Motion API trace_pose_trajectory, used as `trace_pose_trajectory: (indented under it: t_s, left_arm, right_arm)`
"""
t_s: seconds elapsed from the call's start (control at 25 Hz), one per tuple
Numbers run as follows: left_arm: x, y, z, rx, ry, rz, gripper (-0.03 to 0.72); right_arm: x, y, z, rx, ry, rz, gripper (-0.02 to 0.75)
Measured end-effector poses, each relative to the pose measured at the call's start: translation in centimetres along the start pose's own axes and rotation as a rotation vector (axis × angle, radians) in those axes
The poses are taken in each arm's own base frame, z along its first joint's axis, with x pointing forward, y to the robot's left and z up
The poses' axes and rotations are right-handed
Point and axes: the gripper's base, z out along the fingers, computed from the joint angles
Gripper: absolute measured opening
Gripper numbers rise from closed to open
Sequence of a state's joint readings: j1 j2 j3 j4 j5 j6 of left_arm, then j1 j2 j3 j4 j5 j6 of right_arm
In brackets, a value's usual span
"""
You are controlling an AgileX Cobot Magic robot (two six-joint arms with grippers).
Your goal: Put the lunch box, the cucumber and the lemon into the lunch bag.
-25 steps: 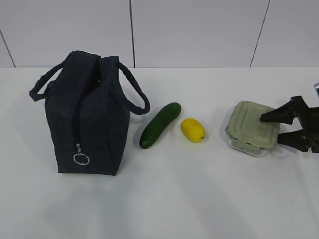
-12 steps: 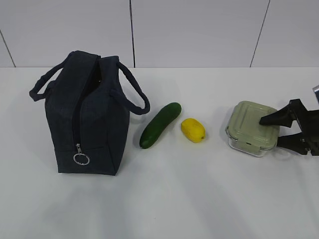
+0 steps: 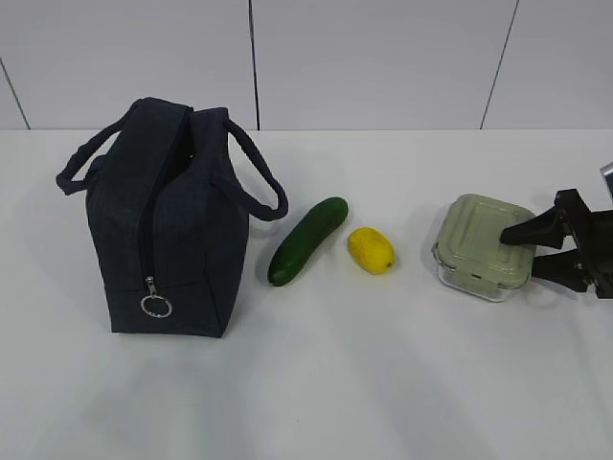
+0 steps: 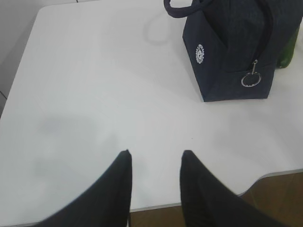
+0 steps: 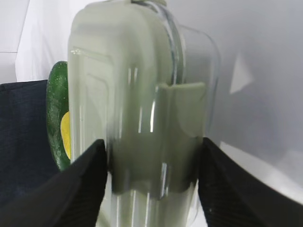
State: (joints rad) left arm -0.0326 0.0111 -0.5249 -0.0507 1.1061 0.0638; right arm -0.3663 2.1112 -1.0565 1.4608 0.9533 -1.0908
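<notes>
**Right gripper at the lunch box, bag standing open on the left**

The lunch box (image 3: 484,246) sat on the white table (image 3: 383,383) at the right, its sage-green lid up. The right gripper (image 3: 541,246) reached in from the right edge with one finger over the lid and the other at the box's near side. In the right wrist view the box (image 5: 142,118) filled the gap between the two fingers (image 5: 80,184), which lay against its sides (the picture is blurred, so a firm pinch could not be confirmed).

To the left of the box, well apart from it, lay the lemon (image 3: 371,250), and just beside that the cucumber (image 3: 307,241), angled with its far end toward the wall. Further left stood the lunch bag (image 3: 163,220), upright, its top gaping and its ring pull low on the near end.

The left gripper (image 4: 154,158) hovered over bare table near the bag (image 4: 232,52), fingers apart with nothing between them.
</notes>
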Motion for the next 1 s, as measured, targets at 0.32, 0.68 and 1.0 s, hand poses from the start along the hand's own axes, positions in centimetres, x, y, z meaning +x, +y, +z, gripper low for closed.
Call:
trace_pose_trajectory:
  t_s: [0.32,0.68,1.0]
  left_arm:
    - [0.00,0.00,0.00,0.000,0.000,0.000,0.245]
    - [0.00,0.00,0.00,0.000,0.000,0.000,0.245]
    - [0.00,0.00,0.00,0.000,0.000,0.000,0.245]
  right_arm:
    - [0.06,0.08,0.00,-0.009,0.007,-0.001,0.442]
    - [0.14,0.16,0.02,-0.022,0.015,-0.014,0.387]
    - [0.15,0.18,0.02,-0.025,0.016,-0.016,0.381]
